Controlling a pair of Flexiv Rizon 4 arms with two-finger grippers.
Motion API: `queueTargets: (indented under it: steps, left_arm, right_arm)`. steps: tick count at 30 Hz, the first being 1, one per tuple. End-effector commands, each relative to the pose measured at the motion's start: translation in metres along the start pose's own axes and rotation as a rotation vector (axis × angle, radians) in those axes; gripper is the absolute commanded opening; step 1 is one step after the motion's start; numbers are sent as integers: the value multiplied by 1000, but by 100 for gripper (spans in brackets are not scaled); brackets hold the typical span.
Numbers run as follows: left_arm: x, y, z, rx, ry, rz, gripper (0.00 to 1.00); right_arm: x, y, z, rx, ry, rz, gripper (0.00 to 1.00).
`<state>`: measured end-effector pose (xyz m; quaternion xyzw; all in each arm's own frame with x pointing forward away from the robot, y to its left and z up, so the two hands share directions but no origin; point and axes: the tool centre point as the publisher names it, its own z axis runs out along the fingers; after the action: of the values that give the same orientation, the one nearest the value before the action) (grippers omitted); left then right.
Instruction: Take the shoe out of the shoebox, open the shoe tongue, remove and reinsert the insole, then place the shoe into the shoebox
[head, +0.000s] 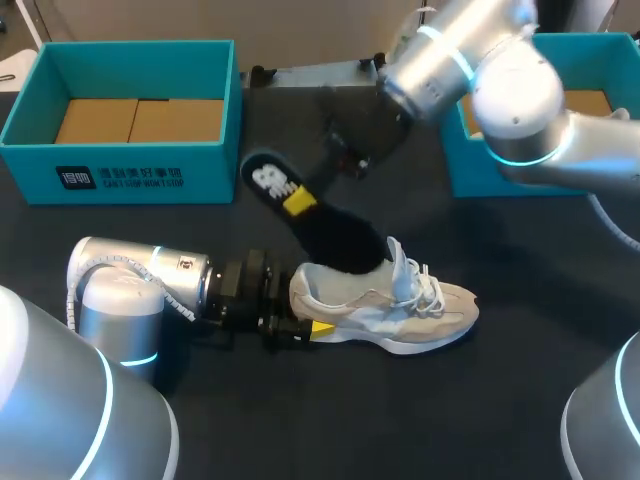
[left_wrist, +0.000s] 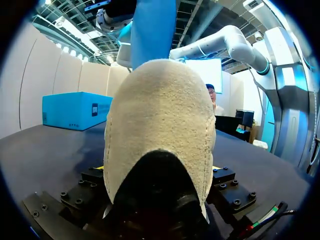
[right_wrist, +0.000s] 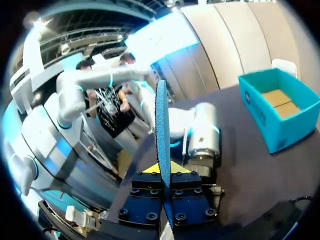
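The shoe (head: 395, 300), a beige suede-and-mesh trainer with white laces and a pale sole, rests on the dark tabletop (head: 500, 400) with its rounded, napped heel clamped from both sides between the left jaws, toe pointing away from the left arm (head: 140, 280). The insole (head: 330, 225), a thin, flat, elongated black piece with a white mark at its heel end, is pinched narrowly between the right jaws near that end, its toe end reaching the shoe's collar, contact not discernible. The shoebox (head: 130, 170), open teal cardboard with a brown floor, stands well apart at the far left.
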<state>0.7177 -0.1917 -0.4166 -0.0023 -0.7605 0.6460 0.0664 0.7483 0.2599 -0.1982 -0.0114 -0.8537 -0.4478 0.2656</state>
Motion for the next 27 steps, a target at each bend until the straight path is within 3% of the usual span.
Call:
queueTargets:
  steps: [1, 11, 12, 14, 19, 22, 27]
  left_arm:
    - [0, 0, 1, 0, -2, 0, 0]
    - [0, 0, 1, 0, -2, 0, 0]
    - [0, 0, 1, 0, -2, 0, 0]
    - [0, 0, 1, 0, -2, 0, 0]
    - [0, 0, 1, 0, -2, 0, 0]
    - [0, 0, 1, 0, -2, 0, 0]
    - [0, 0, 1, 0, -2, 0, 0]
  right_arm:
    - [18, -10, -10, -41, -47, 0, 0]
    - [18, -10, -10, -41, -47, 0, 0]
    - [19, -9, -9, -76, -46, -2, 0]
    - [31, 4, -23, -165, -87, 0, 0]
    - [64, 33, -55, -234, -141, -27, 0]
    - [88, 42, -74, -334, -132, -16, 0]
    - [88, 42, -74, -334, -132, -16, 0]
